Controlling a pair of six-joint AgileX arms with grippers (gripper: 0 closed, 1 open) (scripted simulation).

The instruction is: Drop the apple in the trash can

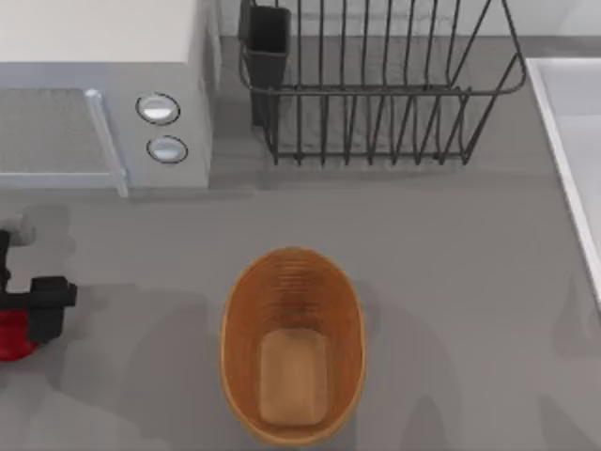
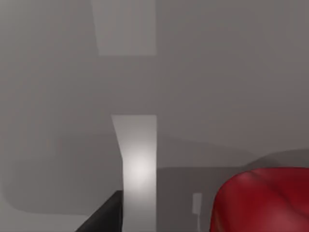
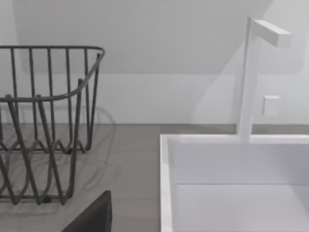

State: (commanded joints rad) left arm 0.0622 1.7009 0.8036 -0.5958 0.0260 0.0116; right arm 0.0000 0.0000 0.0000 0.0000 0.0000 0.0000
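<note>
While the left gripper (image 1: 28,324) sits at the far left edge of the table (image 1: 451,310), the apple (image 1: 13,335) lies right against it, a red round shape partly covered by the dark gripper body in the top view. Whether the jaws are closed on the apple or merely beside it, I cannot tell. From the left wrist view the apple (image 2: 263,200) bulges in close, glossy red, with grey table behind it and a dark finger (image 2: 104,217) edge nearby.

Well apart from the apple, toward the middle of the table, stands the can (image 1: 292,282), an oval orange-brown woven basket with ribbed walls and a lighter flat bottom; nothing lies inside it.

Behind the can, at the back of the table, stands a black wire rack (image 1: 376,89) with a small dark cup (image 1: 266,42) at its left end. Left of the rack is a grey microwave (image 1: 103,85) with two round knobs. At the right edge is a white sink (image 1: 573,141).

From the right wrist view come the rack (image 3: 48,121), the sink (image 3: 231,183) and its white tap (image 3: 251,82), plus a dark piece of the right gripper (image 3: 91,217), whose jaws I cannot judge.
</note>
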